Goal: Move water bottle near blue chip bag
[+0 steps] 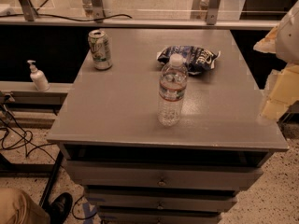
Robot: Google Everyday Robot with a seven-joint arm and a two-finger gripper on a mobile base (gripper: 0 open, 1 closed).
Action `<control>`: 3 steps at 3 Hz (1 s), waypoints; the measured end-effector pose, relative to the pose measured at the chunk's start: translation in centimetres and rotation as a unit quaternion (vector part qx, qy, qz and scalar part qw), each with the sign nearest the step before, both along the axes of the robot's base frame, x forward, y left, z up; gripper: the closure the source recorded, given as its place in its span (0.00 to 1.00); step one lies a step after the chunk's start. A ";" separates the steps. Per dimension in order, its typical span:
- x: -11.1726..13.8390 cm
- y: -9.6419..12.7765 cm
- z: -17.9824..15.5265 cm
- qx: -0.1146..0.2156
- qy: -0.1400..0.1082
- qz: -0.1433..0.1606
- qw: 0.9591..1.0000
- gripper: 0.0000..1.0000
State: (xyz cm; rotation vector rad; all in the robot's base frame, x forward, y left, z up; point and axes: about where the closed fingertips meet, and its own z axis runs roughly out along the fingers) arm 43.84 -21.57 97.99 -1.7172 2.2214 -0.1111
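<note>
The water bottle [172, 90] stands upright near the middle of the grey cabinet top [121, 111]. It is clear, with a white cap and a red and white label band. The blue chip bag [188, 58] lies flat and crumpled well behind the bottle, a little to its right, with a wide gap between them. My gripper [276, 97] is a blurred pale shape at the right edge of the view, over the cabinet's right side. It is well to the right of the bottle and does not touch it.
A green-and-white soda can [100, 49] stands at the back left of the top. A small white pump bottle [38, 76] sits on a lower ledge to the left. Cables [14, 139] and a person's shoe [60, 206] are on the floor at the left. Drawers [161, 178] are below.
</note>
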 end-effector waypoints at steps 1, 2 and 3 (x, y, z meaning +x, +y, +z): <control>0.0 0.0 0.0 0.000 0.000 0.000 1.000 0.00; 0.3 0.1 -0.1 0.014 -0.009 0.003 1.000 0.00; 1.0 0.4 -2.1 0.071 -0.014 -0.008 0.997 0.00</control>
